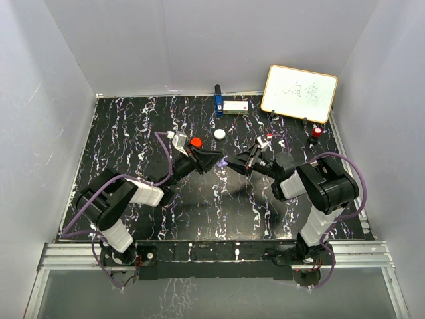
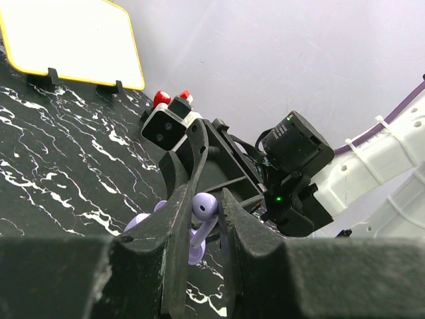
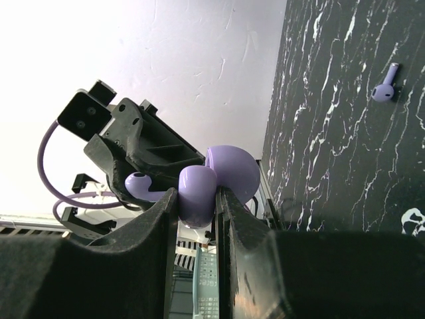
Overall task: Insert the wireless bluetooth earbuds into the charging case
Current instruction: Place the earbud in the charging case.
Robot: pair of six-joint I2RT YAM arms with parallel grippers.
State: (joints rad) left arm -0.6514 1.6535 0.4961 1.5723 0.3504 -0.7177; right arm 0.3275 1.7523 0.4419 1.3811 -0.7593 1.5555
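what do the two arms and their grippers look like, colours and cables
The left arm and right arm have black joint housings, white link covers and a looping purple cable, bound on the right arm by white zip ties. The left gripper and right gripper are black, with two flat tapering fingers and a white-edged camera block.

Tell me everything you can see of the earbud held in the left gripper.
The purple earbud is glossy lilac plastic, a rounded head with a short stem. The left gripper is shut on it, pinching it between its jaws, head toward the wrist camera, stem away from it. It hangs above the table, right beside the open purple case in the right gripper; whether they touch is unclear.
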